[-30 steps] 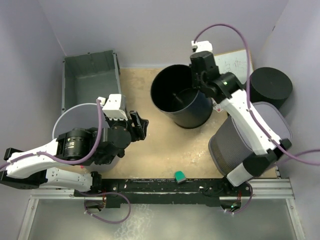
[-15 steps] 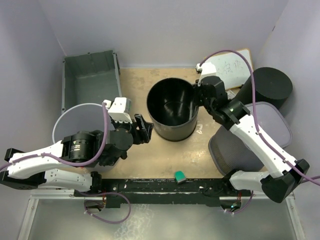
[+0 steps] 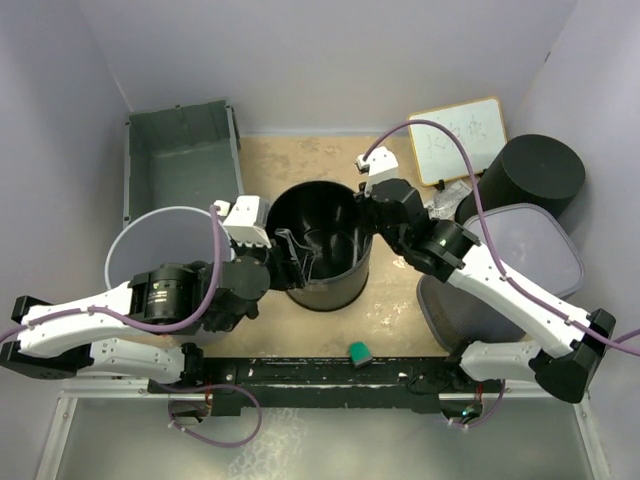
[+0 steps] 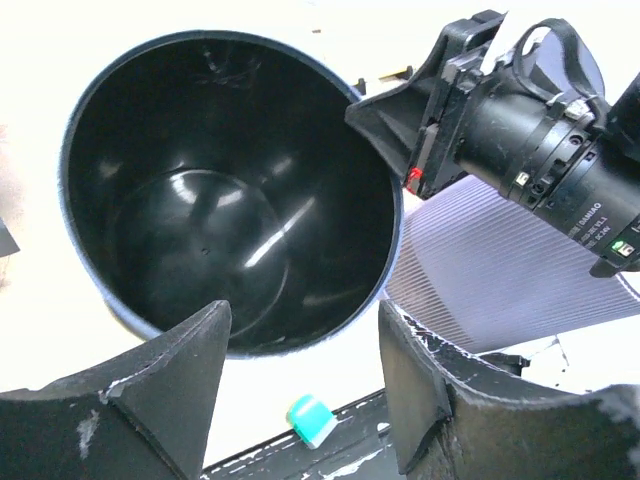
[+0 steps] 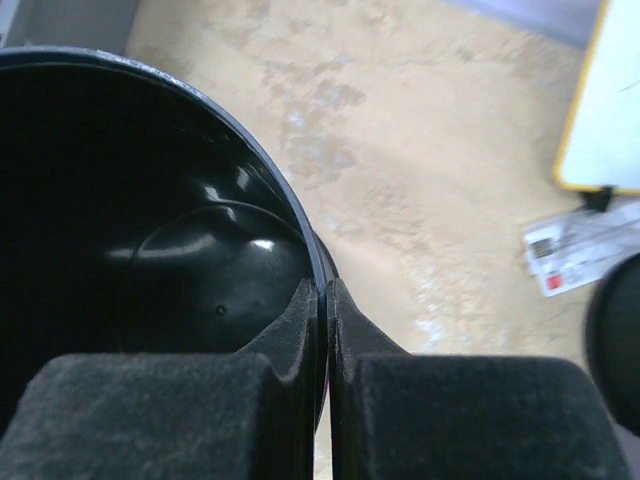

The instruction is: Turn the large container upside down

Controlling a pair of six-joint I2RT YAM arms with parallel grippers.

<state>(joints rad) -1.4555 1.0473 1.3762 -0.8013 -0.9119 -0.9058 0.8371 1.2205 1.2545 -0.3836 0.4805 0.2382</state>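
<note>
A dark grey rectangular crate stands open side up in the far left corner, and neither gripper touches it. The large container, a black round bucket (image 3: 318, 255), stands upright mid-table. My right gripper (image 3: 366, 224) is shut on the bucket's right rim; in the right wrist view the rim runs between the pinched fingers of the gripper (image 5: 327, 285), beside the bucket's glossy inside (image 5: 130, 230). My left gripper (image 3: 283, 258) is open at the bucket's left side. In the left wrist view the bucket (image 4: 220, 200) lies just beyond the open, empty gripper (image 4: 300, 320).
A round light grey bin (image 3: 160, 240) sits under the left arm. A grey mesh basket (image 3: 500, 270) and a black cylinder (image 3: 535, 175) stand at the right. A whiteboard (image 3: 460, 140) lies at the back right. A small green block (image 3: 358, 351) sits on the near rail.
The right gripper has dragged the black bucket left and nearer, keeping hold of its rim. The left gripper has moved right, up to the bucket's left side.
</note>
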